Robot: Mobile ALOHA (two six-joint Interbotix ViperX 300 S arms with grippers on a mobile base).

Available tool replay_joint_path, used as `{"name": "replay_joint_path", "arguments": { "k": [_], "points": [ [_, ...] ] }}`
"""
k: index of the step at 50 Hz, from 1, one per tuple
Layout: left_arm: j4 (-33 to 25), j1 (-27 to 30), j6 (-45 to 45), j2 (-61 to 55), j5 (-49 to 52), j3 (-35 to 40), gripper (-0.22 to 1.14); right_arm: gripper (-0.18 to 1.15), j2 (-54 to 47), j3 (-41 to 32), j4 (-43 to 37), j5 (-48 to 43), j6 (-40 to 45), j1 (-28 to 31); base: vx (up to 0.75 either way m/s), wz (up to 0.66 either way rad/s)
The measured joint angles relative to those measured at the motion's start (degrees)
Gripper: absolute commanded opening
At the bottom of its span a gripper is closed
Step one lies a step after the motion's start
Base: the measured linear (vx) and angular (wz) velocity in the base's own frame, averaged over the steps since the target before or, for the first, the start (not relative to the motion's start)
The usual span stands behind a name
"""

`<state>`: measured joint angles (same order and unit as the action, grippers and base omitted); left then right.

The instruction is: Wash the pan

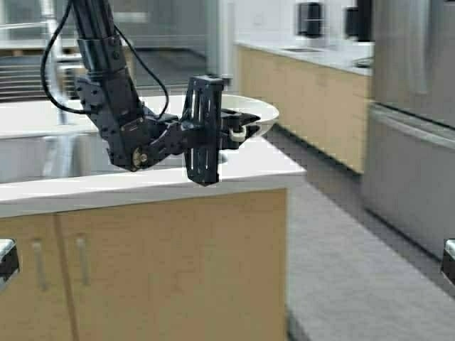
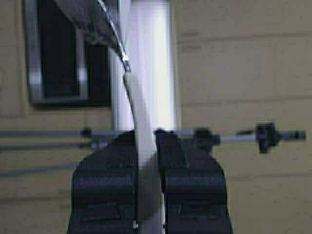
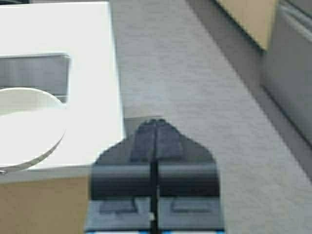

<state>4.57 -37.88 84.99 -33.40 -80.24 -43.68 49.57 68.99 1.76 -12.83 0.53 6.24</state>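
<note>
The pan (image 1: 250, 112) is off-white, round and shallow. It hangs level just above the right end of the white counter (image 1: 264, 168), right of the sink (image 1: 43, 153). My left gripper (image 1: 238, 132) is shut on its pale handle. In the left wrist view the handle (image 2: 144, 146) is clamped edge-on in my left gripper (image 2: 146, 141), and the pan body (image 2: 92, 19) shows beyond them. My right gripper (image 3: 155, 129) is shut and empty, low beside the counter's corner over the floor. The right wrist view shows the pan (image 3: 29, 122) over the counter near the sink (image 3: 34, 73).
Wooden cabinet doors (image 1: 142, 263) front the counter below. A steel fridge (image 1: 416, 121) and a second counter with cabinets (image 1: 313, 92) stand at the right across a grey floor aisle (image 1: 341, 263).
</note>
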Motion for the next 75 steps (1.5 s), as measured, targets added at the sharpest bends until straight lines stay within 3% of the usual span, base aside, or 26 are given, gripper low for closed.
{"name": "replay_joint_path", "arguments": {
  "k": [16,38,75],
  "points": [
    [1.9,5.1,0.1,0.0,0.0,-1.1,0.03,0.07,0.0,0.3,0.0,-0.7,-0.6,0.0,0.12,0.41],
    [3.8,7.4,2.5,0.0,0.0,-1.2,0.03,0.07,0.0,0.6,0.0,-1.3,-0.2,0.0,0.13,0.39],
    [19.2,20.7,7.3,-6.8,6.2,8.8,0.03,0.07,0.1,0.8,-0.2,-1.3,1.1,-0.1,0.19,0.09]
  ]
}}
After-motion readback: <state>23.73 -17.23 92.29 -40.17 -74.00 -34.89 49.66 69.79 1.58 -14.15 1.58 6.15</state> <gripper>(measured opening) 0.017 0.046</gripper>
